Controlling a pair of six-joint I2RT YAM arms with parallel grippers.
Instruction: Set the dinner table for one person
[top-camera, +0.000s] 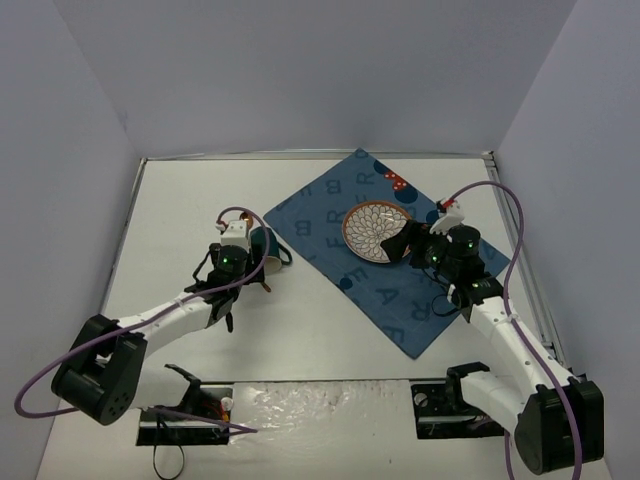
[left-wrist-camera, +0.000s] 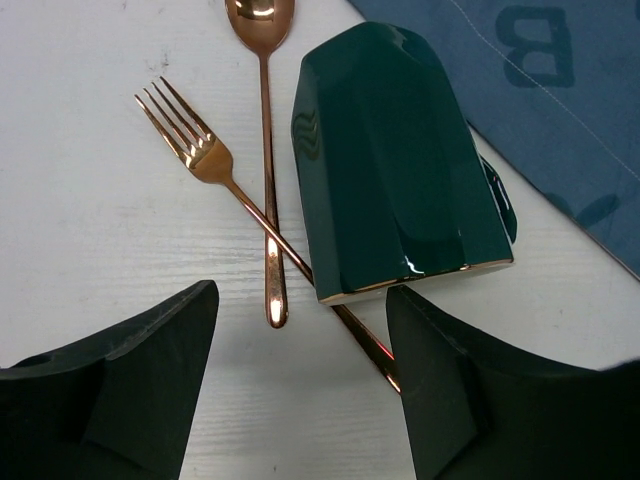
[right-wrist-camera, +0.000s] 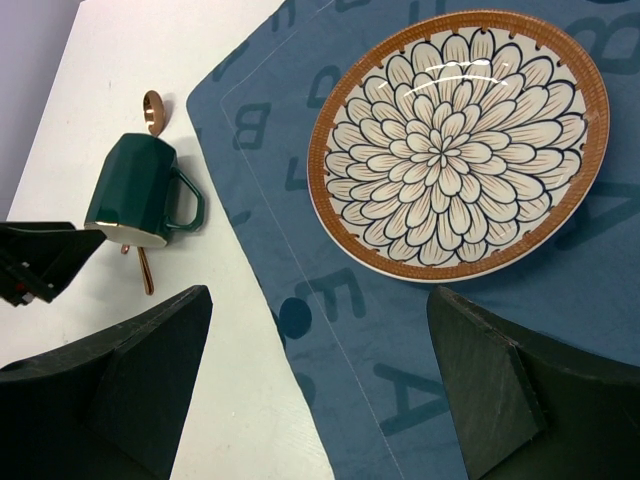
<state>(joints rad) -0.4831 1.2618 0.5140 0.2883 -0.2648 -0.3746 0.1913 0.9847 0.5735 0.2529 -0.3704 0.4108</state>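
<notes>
A dark green mug (left-wrist-camera: 400, 160) with a gold rim lies on its side on the white dinner table (left-wrist-camera: 90, 250), its mouth toward my left gripper (left-wrist-camera: 300, 350). That gripper is open and empty just short of the rim. A copper fork (left-wrist-camera: 200, 160) and spoon (left-wrist-camera: 266, 120) lie crossed beside the mug, and the fork's handle runs under it. A flower-patterned plate (right-wrist-camera: 455, 140) with an orange rim rests on the blue lettered mat (right-wrist-camera: 340, 300). My right gripper (right-wrist-camera: 320, 360) is open and empty above the middle of the mat, just short of the plate.
In the top view the mat (top-camera: 330, 215) lies diagonally at centre right, with the plate (top-camera: 375, 230) on it and the mug (top-camera: 266, 248) off its left edge. Grey walls enclose the table (top-camera: 180, 210). The arm bases stand at the near edge.
</notes>
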